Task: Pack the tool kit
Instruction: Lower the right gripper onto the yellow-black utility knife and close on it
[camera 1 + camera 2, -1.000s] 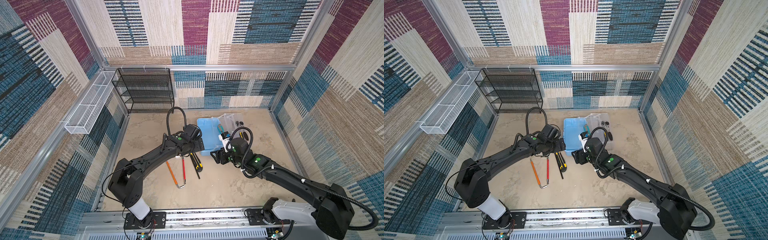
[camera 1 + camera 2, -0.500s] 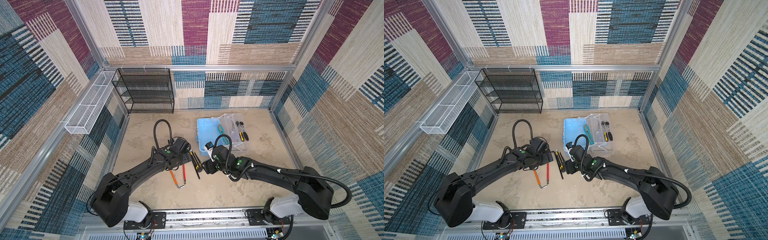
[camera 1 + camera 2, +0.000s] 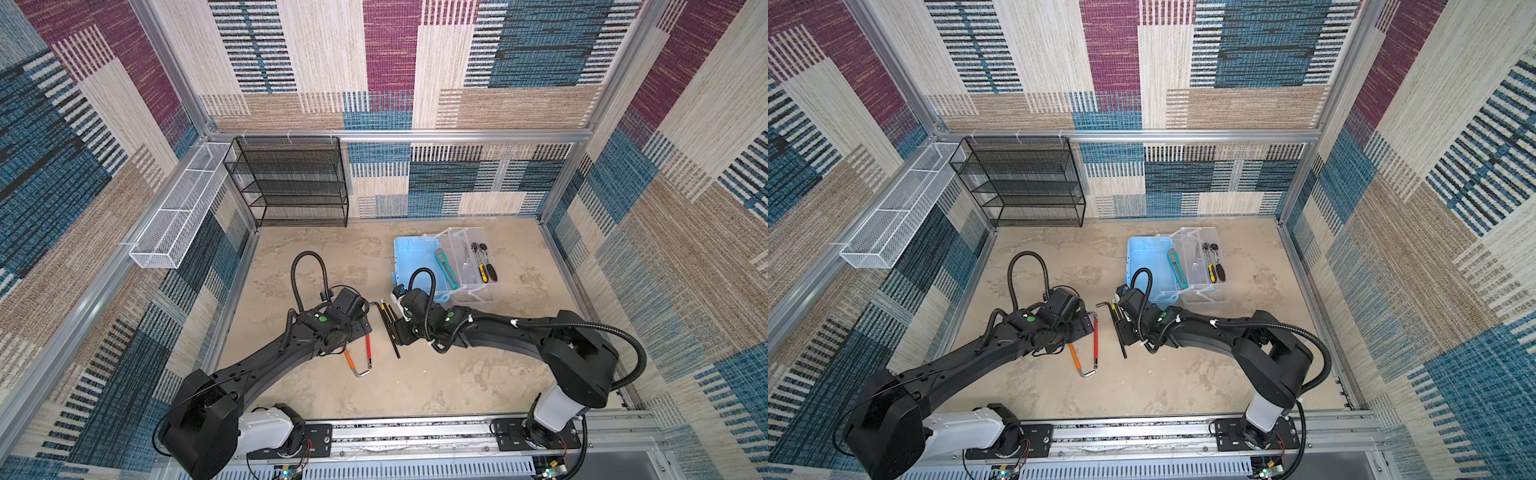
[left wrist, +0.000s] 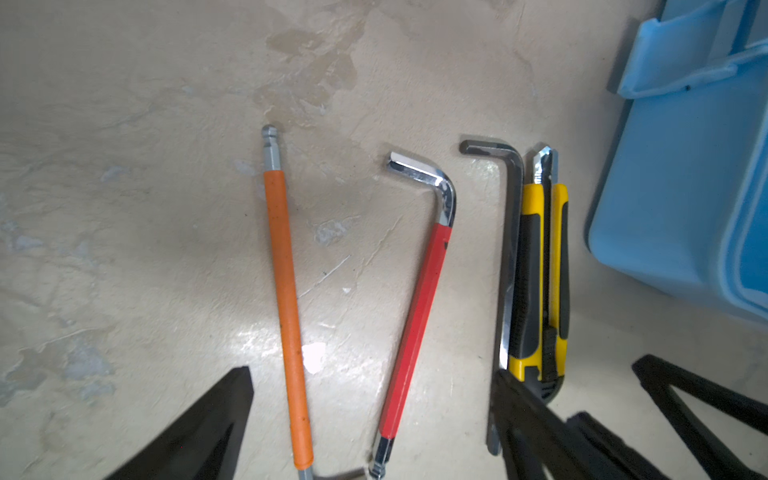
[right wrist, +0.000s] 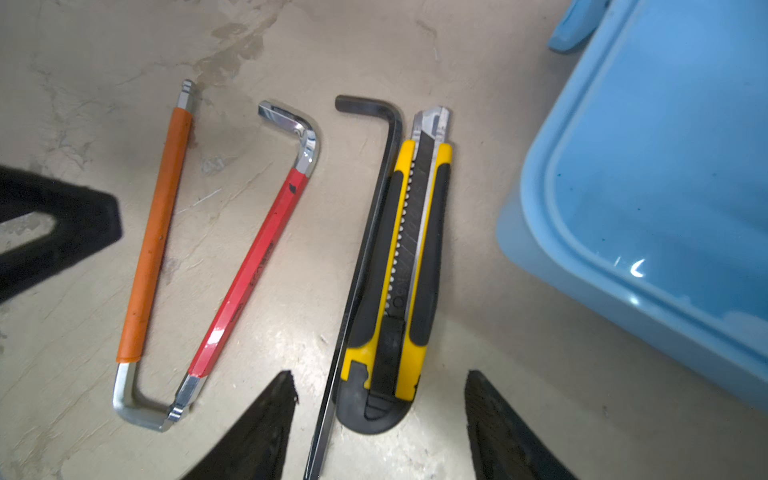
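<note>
Yellow knife (image 5: 399, 266), black hex key (image 5: 376, 208) against it, sits inside the spread right hand (image 5: 379, 374); left hand (image 4: 372, 372) spread too.

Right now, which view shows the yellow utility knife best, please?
The right wrist view: the yellow utility knife shows whole. The left wrist view partly hides its butt; in both top views the right arm mostly covers it.

red hex key (image 5: 253, 266): glossy chrome bend, red sleeve
black hex key (image 5: 372, 216): dark metal
toolbox (image 5: 644, 166): smooth blue plastic
</note>
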`<control>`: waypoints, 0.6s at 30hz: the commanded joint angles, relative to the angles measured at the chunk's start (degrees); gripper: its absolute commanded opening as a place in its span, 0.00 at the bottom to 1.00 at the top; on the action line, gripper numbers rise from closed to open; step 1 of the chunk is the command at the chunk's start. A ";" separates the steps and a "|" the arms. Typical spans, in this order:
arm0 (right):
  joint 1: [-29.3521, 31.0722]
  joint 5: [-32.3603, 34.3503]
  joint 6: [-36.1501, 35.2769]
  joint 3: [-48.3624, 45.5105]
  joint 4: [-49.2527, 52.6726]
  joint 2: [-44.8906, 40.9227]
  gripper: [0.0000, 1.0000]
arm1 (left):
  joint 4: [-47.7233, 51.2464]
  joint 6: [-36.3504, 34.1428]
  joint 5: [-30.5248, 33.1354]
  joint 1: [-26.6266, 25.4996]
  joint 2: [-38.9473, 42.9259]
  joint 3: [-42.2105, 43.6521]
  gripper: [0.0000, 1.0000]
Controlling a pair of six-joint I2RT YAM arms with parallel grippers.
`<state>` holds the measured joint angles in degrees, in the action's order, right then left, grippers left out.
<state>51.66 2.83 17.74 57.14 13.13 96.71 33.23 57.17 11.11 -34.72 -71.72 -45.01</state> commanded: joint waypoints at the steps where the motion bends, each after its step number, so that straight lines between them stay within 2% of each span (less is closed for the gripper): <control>1: 0.02 1.07 -0.08 1.62 1.07 1.95 0.65 | 0.96 1.36 1.53 0.17 1.25 1.05 0.93; 18: -0.11 4.63 -0.63 8.43 4.91 12.13 0.54 | 2.01 1.46 1.99 0.39 3.37 1.69 0.93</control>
<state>51.59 6.13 17.74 65.10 17.10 107.96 34.79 58.11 11.81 -34.46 -68.69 -43.29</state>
